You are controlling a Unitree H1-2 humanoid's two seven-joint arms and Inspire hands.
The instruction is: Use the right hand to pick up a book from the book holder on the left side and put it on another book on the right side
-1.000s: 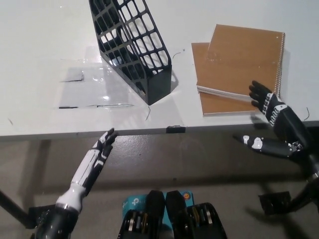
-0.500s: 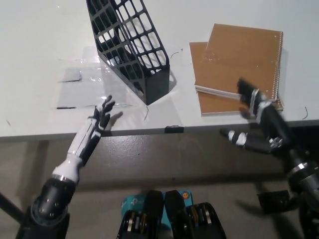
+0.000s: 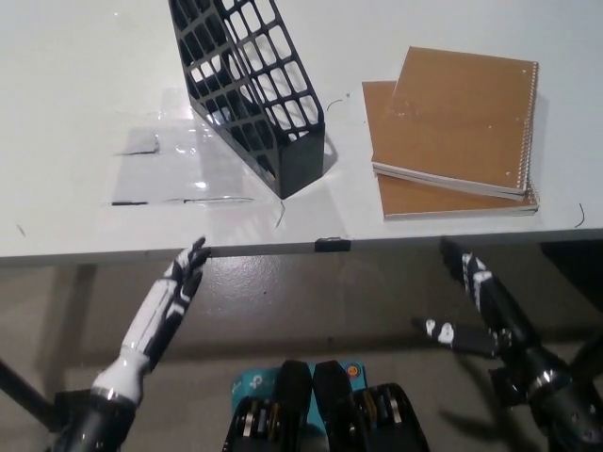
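Since the earlier frames, the black right hand [image 3: 476, 299] has withdrawn from the edge of the notebooks to a position below the table's front edge, and the white left hand [image 3: 174, 292] is back near that edge, about where it was at first.

The white table [image 3: 75, 85] fills the upper half of the view. On it, left of centre, the black mesh book holder [image 3: 250, 89] stands tilted, with its solid base end toward the front edge; no book is visible through its mesh. A clear plastic sheet [image 3: 174, 169] lies flat on the table, just beside the holder's base.

On the right side, the upper spiral notebook [image 3: 462, 118] rests on the lower notebook [image 3: 415, 193], slightly rotated, so that the lower cover shows along the left and front edges.

The right hand is spread, fingers apart, holding nothing and well clear of the notebooks. The left hand is extended with fingers straight and slightly apart, also holding nothing.
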